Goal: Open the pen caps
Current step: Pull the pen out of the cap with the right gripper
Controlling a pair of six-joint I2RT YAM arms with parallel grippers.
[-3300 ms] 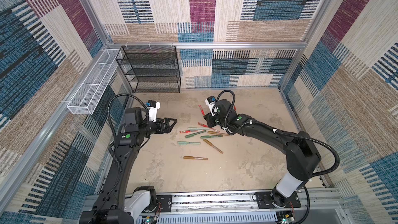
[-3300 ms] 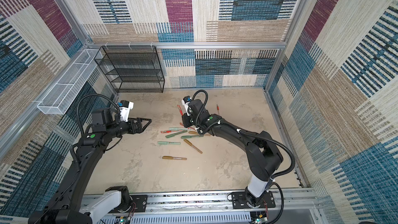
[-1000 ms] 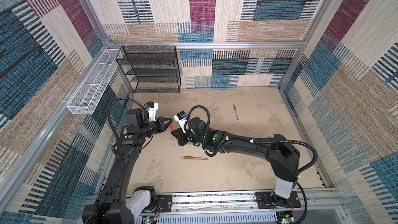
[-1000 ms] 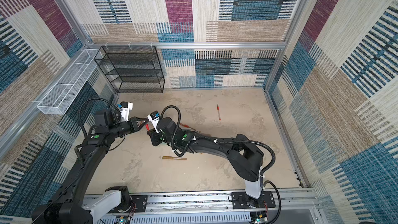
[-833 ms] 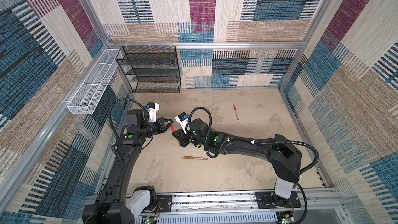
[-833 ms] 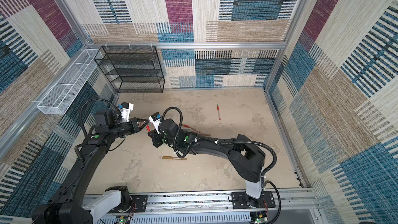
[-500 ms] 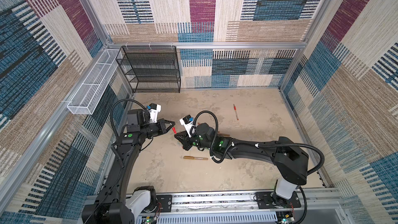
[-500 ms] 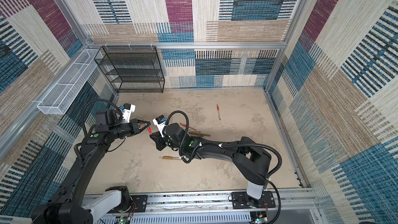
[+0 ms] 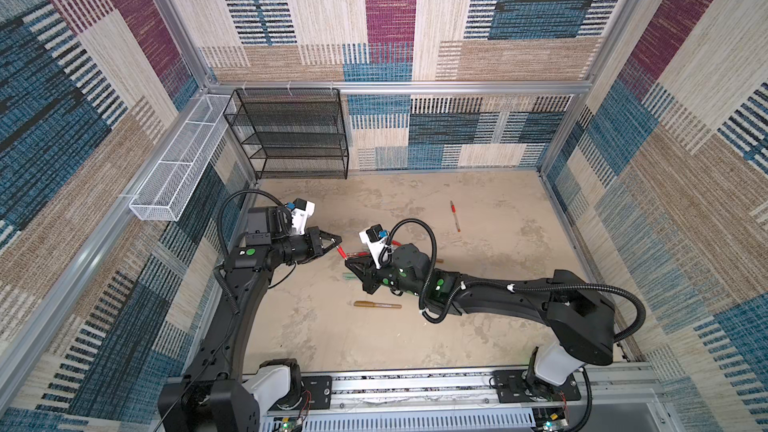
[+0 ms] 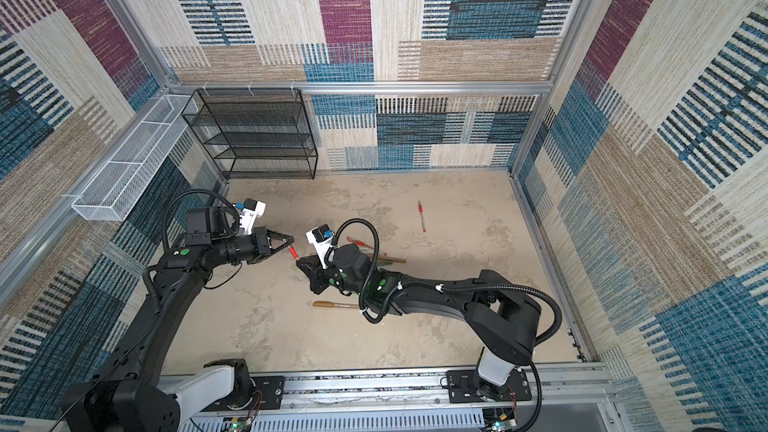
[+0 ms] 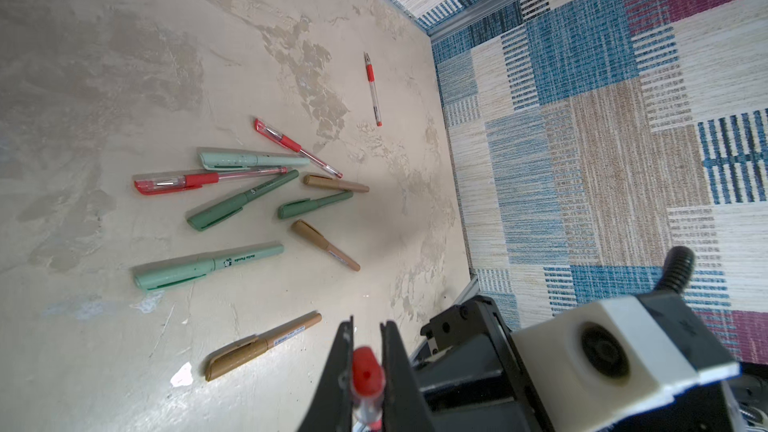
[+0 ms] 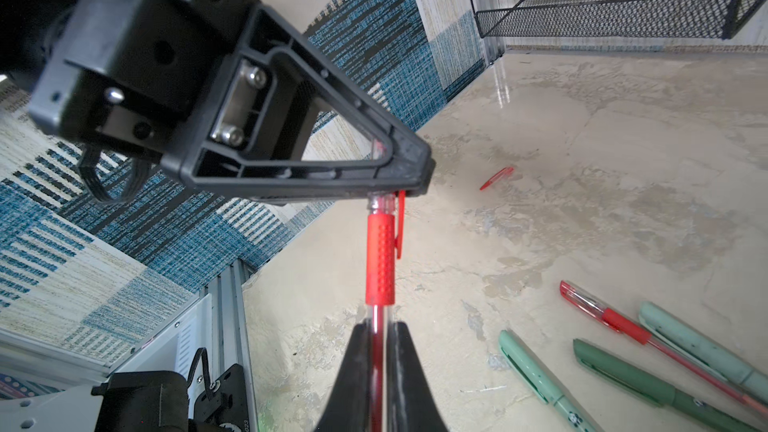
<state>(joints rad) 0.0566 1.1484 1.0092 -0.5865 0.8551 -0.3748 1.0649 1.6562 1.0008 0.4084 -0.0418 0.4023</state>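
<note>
Above the table's (image 9: pixel 478 218) left half, the left gripper (image 11: pixel 367 326) is clamped on a red pen cap (image 11: pixel 365 371); the right gripper (image 12: pixel 377 338) is clamped on that pen's barrel (image 12: pixel 380 259).

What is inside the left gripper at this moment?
The red pen cap, pinched in the left gripper. Its clip sticks out; the pen tip inside is covered.

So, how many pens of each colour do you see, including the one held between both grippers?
Red pens: 4, including the held red pen
Pale mint pens: 2
Dark green pens: 2
Bronze pens: 3
Total: 11
</note>
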